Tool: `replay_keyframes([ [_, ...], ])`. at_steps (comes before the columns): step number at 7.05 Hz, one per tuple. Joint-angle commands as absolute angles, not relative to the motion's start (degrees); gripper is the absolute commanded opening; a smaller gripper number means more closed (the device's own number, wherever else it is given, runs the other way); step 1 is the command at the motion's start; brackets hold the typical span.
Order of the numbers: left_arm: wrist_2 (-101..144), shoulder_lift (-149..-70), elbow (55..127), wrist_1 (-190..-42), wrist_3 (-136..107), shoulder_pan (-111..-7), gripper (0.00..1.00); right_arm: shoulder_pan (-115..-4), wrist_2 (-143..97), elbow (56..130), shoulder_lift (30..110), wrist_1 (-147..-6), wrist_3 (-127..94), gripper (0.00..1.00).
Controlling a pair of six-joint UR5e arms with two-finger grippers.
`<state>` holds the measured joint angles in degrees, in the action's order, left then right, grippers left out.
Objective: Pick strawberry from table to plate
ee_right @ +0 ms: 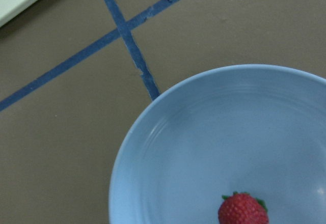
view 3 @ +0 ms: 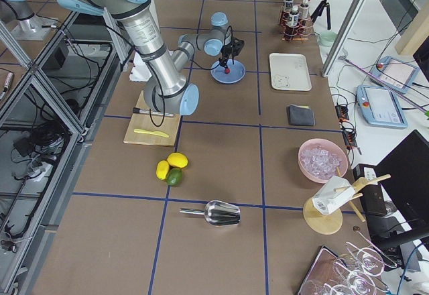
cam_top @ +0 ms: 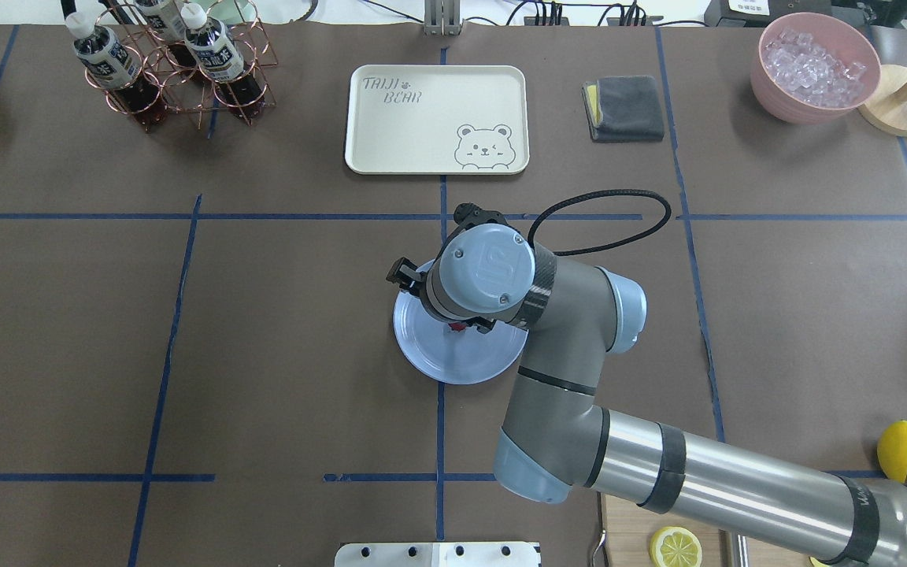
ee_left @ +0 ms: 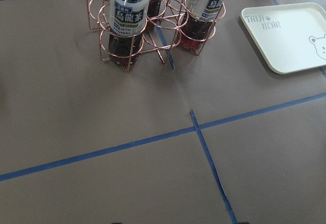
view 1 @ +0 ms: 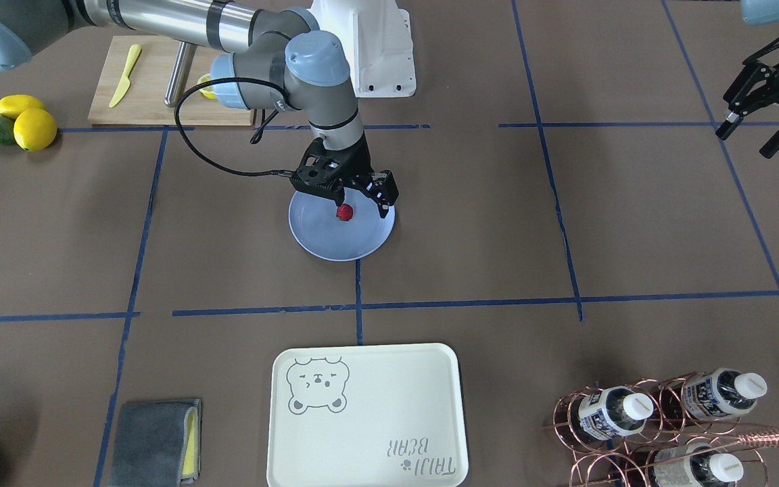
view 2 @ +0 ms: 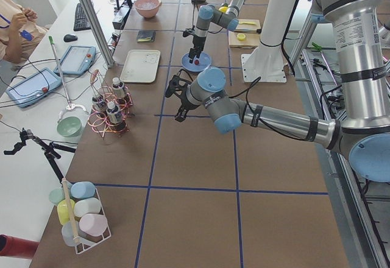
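Note:
The dark red strawberry point(view 1: 344, 212) lies on the pale blue plate point(view 1: 325, 240), near the plate's middle on the brown table point(view 1: 565, 216). My right gripper point(view 1: 362, 206) hovers just over the plate, open, its fingers spread wider than the berry; one fingertip point(view 1: 341, 200) is right above the berry. In the right wrist view the strawberry point(ee_right: 243, 210) rests free on the plate point(ee_right: 204, 132), with no finger in view. From overhead the wrist hides most of the berry point(cam_top: 457, 325). My left gripper point(view 1: 749, 136) hangs open and empty far off to the side.
A cream bear tray point(view 1: 364, 416) lies just beyond the plate. A copper rack of bottles point(view 1: 660, 426), a grey cloth point(view 1: 153, 441), lemons with an avocado point(view 1: 21, 122), a cutting board point(view 1: 153, 84) and a pink bowl of ice point(cam_top: 814, 75) stand around the edges.

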<state>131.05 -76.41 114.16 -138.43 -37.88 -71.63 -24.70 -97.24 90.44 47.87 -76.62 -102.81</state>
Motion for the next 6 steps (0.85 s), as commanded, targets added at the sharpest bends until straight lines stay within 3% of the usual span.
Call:
replay_keyframes([
  [1,131.0,-76.3,114.1,-138.4,-37.9,-71.6,0.81,-27.9,-100.3,103.4,51.6,-85.8,-102.7,1.00],
  [3,131.0,-76.3,113.7,-138.4,-37.8,-71.6,0.81,-34.1,-107.1,117.5,65.5,-86.2,-98.1,1.00],
  [6,131.0,-76.1,111.2,-138.0,-28.5,-72.9,0.81,-53.7,-125.5,123.6,83.2,-85.8,-74.1,1.00],
])
